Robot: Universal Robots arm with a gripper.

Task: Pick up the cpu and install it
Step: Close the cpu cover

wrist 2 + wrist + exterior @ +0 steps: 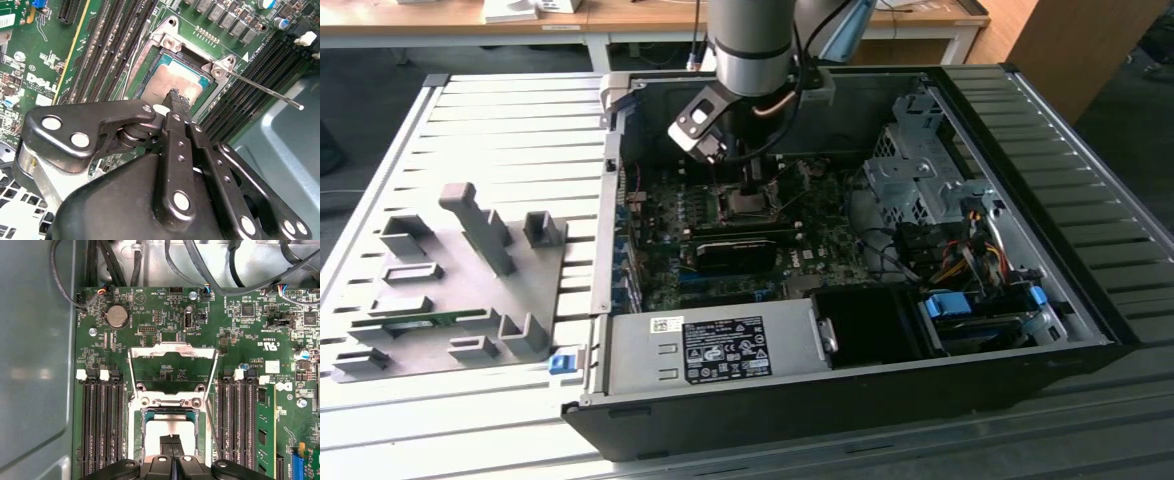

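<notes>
The cpu (162, 82) lies flat in the open socket on the green motherboard (165, 315), its silvery top (157, 432) showing in both wrist views. The socket's metal load plate (172, 351) is flipped up and its thin lever (265, 90) sticks out to one side. My gripper (177, 99) hangs straight over the chip with its two black fingers pressed together, tips at or just above the chip's top (171, 441); nothing is between them. In the exterior view the gripper (749, 188) reaches down into the computer case above the socket (746, 208).
The open black case (1067, 300) holds a power supply (707, 350), a drive cage (921, 165) and bundled cables (961, 250). Black memory slots (102, 425) flank the socket. On the exterior view's left, a grey fixture plate (454, 290) carries blocks and a green memory stick (420, 322).
</notes>
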